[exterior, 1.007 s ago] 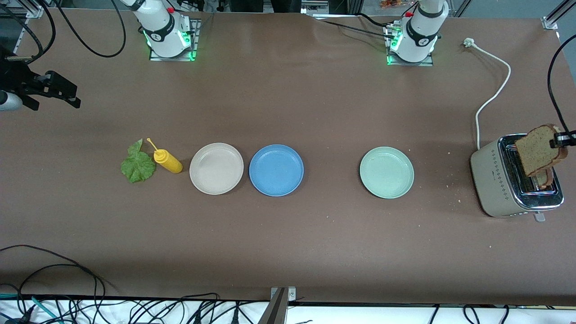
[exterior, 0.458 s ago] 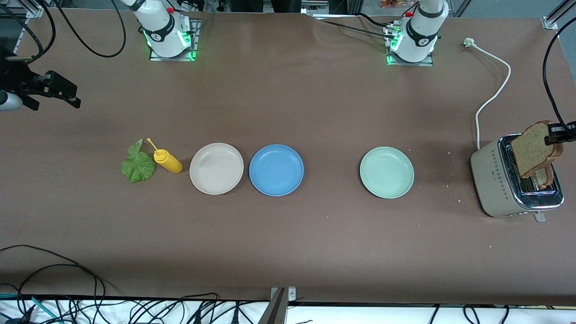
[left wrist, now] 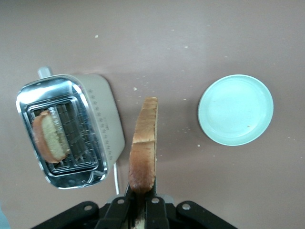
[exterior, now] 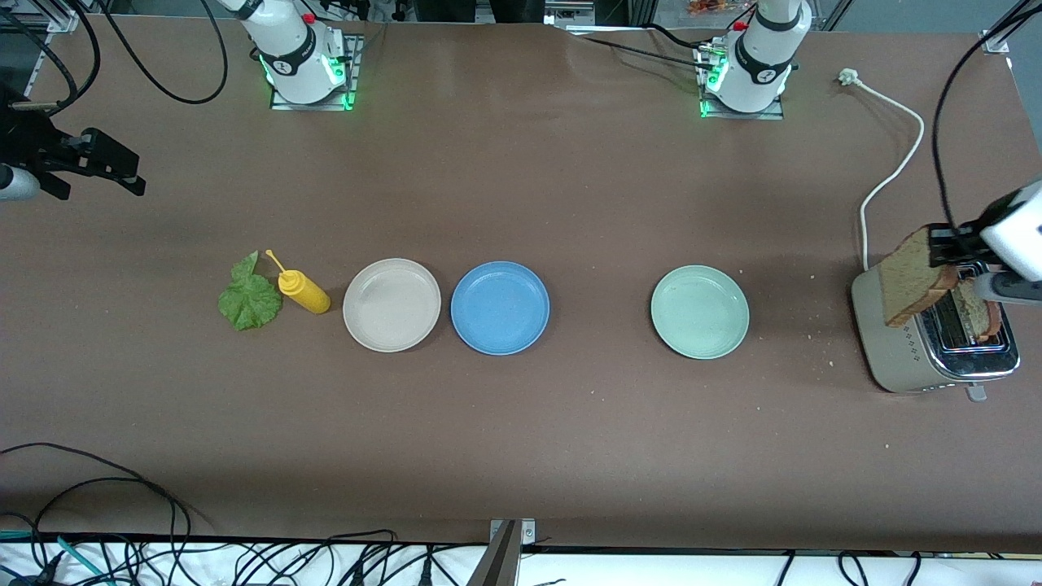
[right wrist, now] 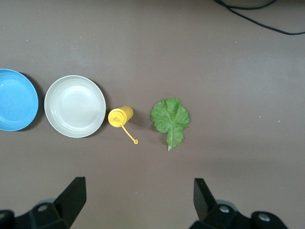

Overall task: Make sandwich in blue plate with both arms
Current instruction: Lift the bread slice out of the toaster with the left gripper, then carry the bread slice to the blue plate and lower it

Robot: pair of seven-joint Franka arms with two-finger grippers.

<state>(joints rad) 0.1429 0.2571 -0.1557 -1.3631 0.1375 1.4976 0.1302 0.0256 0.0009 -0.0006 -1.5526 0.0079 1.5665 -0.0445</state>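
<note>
My left gripper is shut on a brown bread slice and holds it on edge in the air over the toaster; the left wrist view shows the slice between the closed fingers. A second bread slice stands in a toaster slot and shows in the left wrist view. The blue plate lies empty mid-table. The green lettuce leaf lies on the table toward the right arm's end, also in the right wrist view. My right gripper is open and empty, high above the table.
A yellow mustard bottle lies between the lettuce and a beige plate. A pale green plate sits between the blue plate and the toaster. A white power cord runs from the toaster toward the left arm's base.
My left gripper has carried the bread slice off the toaster slots toward the pale green plate. The right arm has not moved.
</note>
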